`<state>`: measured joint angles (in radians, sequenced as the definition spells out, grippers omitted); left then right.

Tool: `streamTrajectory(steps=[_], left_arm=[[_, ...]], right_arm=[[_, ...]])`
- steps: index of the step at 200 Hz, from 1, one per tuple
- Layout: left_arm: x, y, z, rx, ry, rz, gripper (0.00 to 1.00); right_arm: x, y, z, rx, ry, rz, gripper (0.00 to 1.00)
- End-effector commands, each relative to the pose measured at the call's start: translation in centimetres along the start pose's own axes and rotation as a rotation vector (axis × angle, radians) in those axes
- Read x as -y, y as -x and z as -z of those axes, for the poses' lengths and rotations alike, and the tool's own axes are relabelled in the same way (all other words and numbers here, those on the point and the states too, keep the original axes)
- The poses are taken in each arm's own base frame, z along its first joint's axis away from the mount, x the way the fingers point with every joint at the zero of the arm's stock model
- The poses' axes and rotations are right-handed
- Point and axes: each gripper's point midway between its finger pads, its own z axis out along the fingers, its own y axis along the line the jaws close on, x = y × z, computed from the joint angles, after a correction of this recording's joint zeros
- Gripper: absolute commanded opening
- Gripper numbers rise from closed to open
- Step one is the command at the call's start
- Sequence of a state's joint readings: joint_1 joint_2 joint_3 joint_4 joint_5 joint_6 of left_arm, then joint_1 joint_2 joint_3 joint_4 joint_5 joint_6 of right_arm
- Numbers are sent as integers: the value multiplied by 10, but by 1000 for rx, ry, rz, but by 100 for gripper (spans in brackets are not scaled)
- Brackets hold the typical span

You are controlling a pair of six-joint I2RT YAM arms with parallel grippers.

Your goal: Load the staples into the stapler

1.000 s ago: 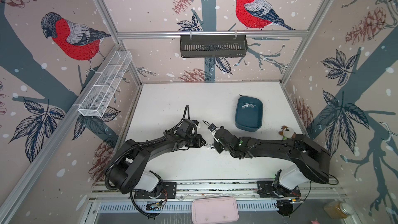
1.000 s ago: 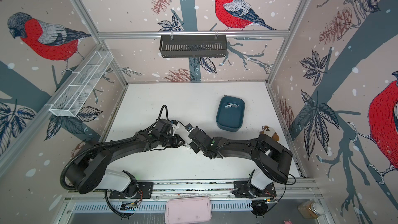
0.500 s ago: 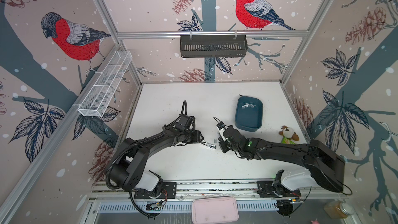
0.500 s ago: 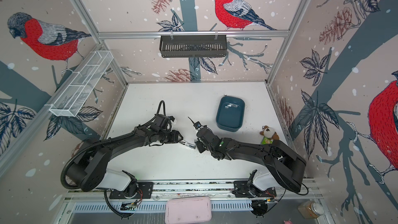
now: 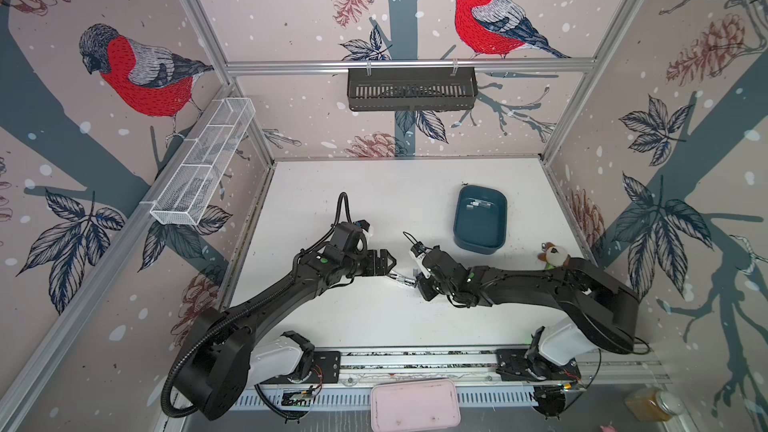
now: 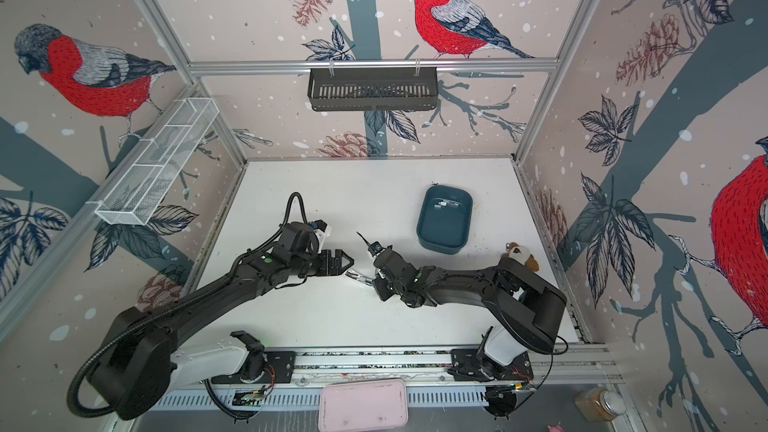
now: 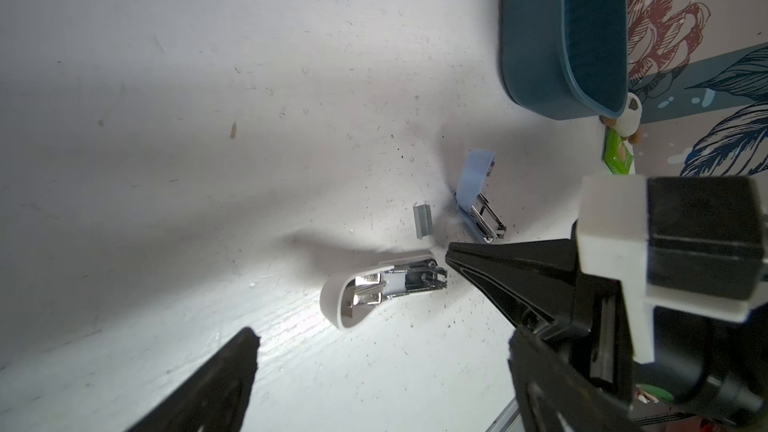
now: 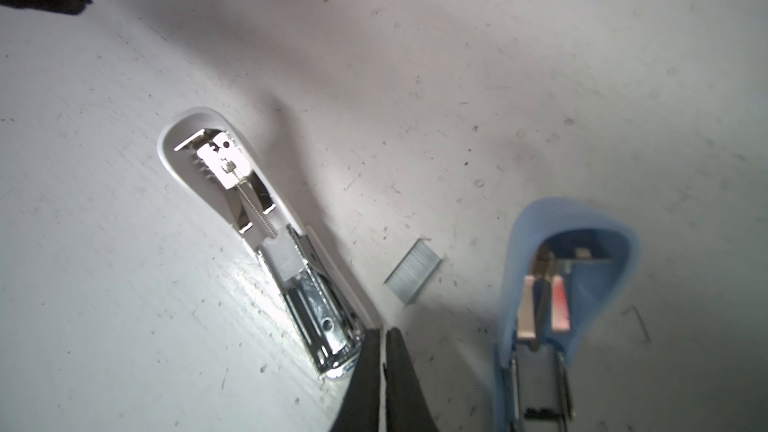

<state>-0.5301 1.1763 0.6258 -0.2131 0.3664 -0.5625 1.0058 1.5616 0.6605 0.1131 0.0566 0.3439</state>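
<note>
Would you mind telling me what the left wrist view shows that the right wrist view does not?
Only the left wrist view: the teal bin and the plush toy. Only the right wrist view: a single loose staple. Both: the white stapler, the blue stapler, and the staple strip lying between them.

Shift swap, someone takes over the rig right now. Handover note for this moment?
The left gripper is open and empty, beside the white stapler.
The right gripper is shut, with its tips at the metal magazine end of the white stapler.
The white stapler and the blue stapler both lie opened on the table, apart from each other. The staple strip lies loose between them, touching neither.
Done: both staplers are opened.
Left: pick up the staple strip, seat it in a magazine, close the stapler.
</note>
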Motion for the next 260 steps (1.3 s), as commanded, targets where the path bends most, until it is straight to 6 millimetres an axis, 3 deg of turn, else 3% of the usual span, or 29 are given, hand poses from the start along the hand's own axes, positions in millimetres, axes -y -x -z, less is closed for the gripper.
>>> streamTrajectory(steps=[1, 62, 102, 179, 260], left_arm=[[1, 0, 3, 17, -8, 6, 96], [0, -4, 1, 12, -20, 12, 96], [9, -11, -3, -5, -56, -3, 84], [14, -21, -14, -35, -53, -7, 80], [13, -23, -16, -40, -50, -2, 76]], right_arm=[[-11, 8, -1, 30, 41, 10, 9], [-14, 7, 0, 35, 42, 8, 9], [-11, 11, -1, 47, 22, -13, 9], [-4, 27, -14, 62, -25, -17, 10], [-19, 20, -13, 60, 42, -31, 9]])
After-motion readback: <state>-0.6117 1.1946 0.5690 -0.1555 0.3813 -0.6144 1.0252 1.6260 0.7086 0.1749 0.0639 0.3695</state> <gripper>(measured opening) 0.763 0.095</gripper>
